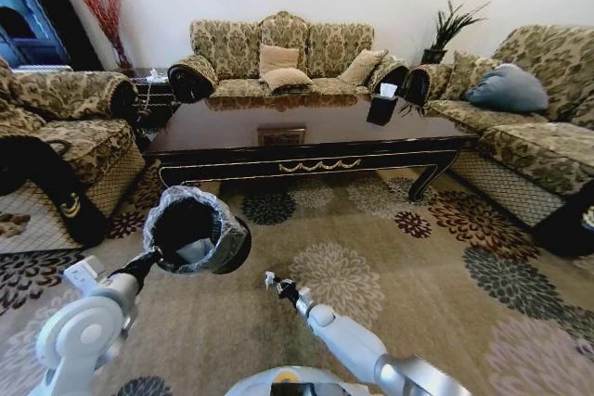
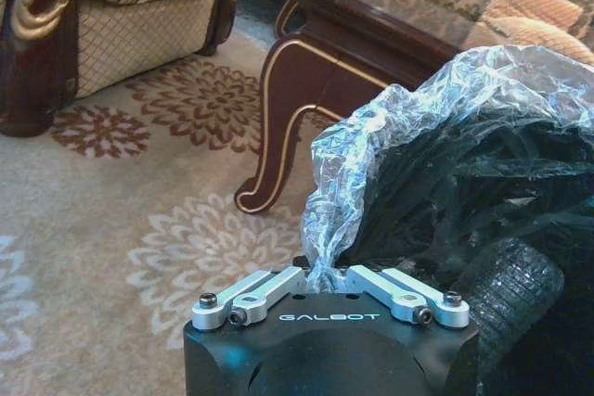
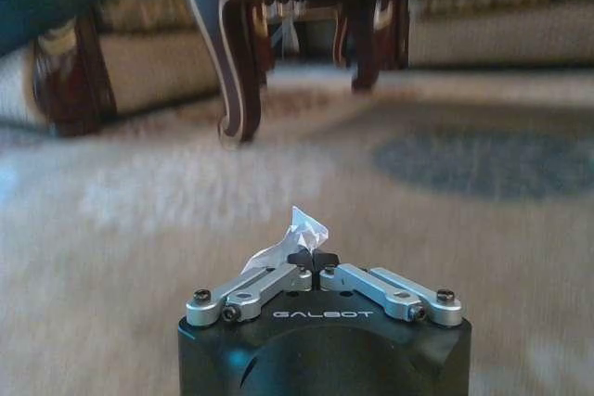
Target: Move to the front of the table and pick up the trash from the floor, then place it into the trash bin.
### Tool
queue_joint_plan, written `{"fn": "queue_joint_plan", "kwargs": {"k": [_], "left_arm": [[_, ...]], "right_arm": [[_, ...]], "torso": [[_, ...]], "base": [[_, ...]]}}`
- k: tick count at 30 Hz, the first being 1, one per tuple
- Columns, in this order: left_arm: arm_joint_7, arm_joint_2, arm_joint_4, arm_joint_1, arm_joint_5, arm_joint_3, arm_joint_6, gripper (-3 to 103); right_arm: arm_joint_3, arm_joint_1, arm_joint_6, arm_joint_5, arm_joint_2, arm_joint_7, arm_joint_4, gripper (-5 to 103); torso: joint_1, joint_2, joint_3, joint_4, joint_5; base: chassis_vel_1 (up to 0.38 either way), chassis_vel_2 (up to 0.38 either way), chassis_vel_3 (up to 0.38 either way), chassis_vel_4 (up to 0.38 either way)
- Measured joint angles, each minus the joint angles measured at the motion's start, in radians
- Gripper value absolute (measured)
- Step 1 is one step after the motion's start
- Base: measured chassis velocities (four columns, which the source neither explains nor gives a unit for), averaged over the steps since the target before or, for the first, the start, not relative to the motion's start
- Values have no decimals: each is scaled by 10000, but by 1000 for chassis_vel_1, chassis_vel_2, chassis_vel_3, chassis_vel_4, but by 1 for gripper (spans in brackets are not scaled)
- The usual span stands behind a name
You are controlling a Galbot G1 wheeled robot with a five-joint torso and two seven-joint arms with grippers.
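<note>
Nearest the robot, the right gripper (image 1: pixel 270 280) hangs low over the carpet (image 1: pixel 408 275), its fingers pinched together on one small piece of white crumpled trash (image 3: pixel 302 234); the scrap sticks up between the closed tips in the right wrist view. Beside it, on the robot's left, the left gripper (image 2: pixel 327 277) is closed on the bag-lined rim of the trash bin (image 1: pixel 193 231), holding the bin up off the floor with its mouth tilted toward the robot. One pale scrap seems to lie inside the bin, though what it is cannot be told.

As a judgement of progress: the drive to the front of the table looks done, and one piece is picked up but not yet in the bin, so the drop is what remains for this piece. No other litter can be made out on the open carpet between the robot and the table.

Farther off stands the one table (image 1: pixel 306 136), its long front edge with the gold ornament facing the robot. Near its far right corner sits one black tissue box (image 1: pixel 381 107). Beyond and around the table are three patterned sofas: one at the far side (image 1: pixel 278 57), one off the left end (image 1: pixel 65 127), one off the right end (image 1: pixel 529 118).
</note>
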Motion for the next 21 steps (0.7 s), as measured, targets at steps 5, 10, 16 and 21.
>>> {"fn": "queue_joint_plan", "kwargs": {"k": [5,10,16,21], "left_arm": [[94,-88,514,-6,295,198,-56,2],[286,-173,883,85,749,507,-117,2],[320,-228,1058,208,898,881,-106,2],[274,-226,1053,293,954,1165,-62,2]], "right_arm": [[400,138,-36,414,-838,-80,1588,0],[869,396,85,1179,-1533,-275,2748,0],[1331,659,461,2527,-2403,-765,4348,0],[1285,742,1056,3541,-2825,-2250,5343,0]], "torso": [[0,0,1,-1,-1],[0,0,0,-1,-2],[0,0,0,-1,0],[0,0,0,0,0]], "base": [[0,0,0,0],[0,0,0,0],[0,0,0,0],[0,0,0,0]]}}
